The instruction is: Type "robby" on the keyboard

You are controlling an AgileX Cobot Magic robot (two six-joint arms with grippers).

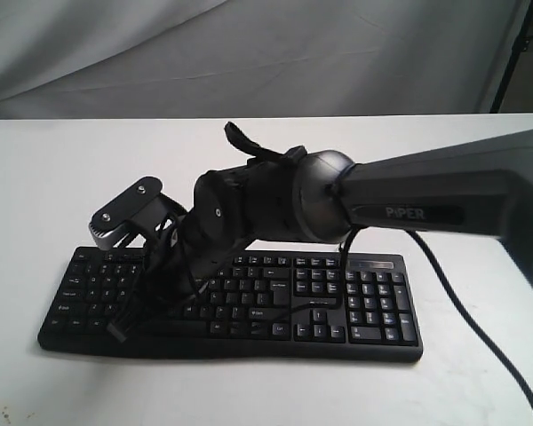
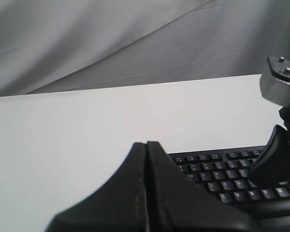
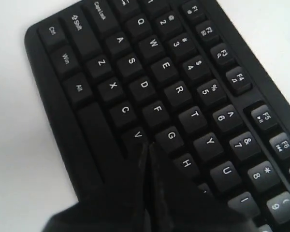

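The black keyboard (image 1: 355, 306) with white legends lies on the white table, near the front edge. My right arm reaches across its left half. The right gripper (image 1: 179, 300) is shut, with nothing held. In the right wrist view its joined tips (image 3: 147, 145) point down at the keyboard (image 3: 150, 63) between the V and G keys, over where B lies; I cannot tell if they touch. My left gripper (image 2: 146, 143) is shut and empty, hanging off the keyboard's (image 2: 222, 179) left end. It does not show in the exterior view.
The right arm's grey wrist camera (image 1: 124, 213) (image 2: 280, 82) juts out above the keyboard's left end. A thin black cable (image 1: 315, 304) droops from the arm across the keys. Another black cable (image 1: 480, 342) runs over the table (image 1: 53, 177) at the right.
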